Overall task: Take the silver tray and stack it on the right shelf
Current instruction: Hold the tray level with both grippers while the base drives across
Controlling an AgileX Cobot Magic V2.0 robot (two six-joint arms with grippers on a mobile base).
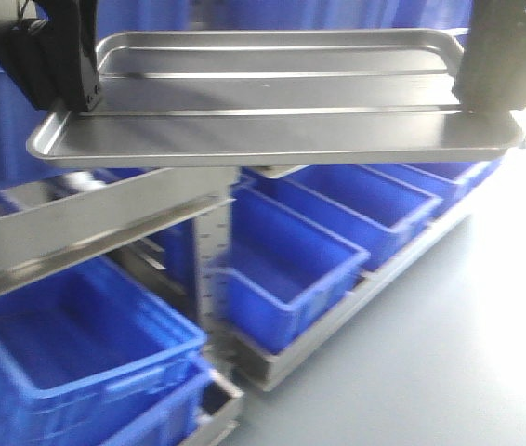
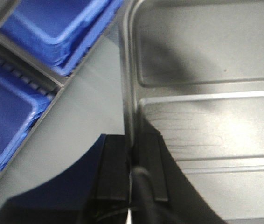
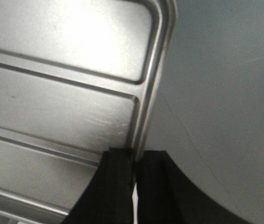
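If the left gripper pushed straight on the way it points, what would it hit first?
The silver tray: the left gripper is shut on its rim, which runs straight ahead. Beyond, probably the blue bins; depth is unclear.

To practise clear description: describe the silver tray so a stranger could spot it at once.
Find the steel rack lined with blue bins. Held aloft before it, pinched at its ends by the left gripper and right gripper, is the silver tray. Unlike the deep plastic bins, it is shallow, shiny metal with two long ridges.
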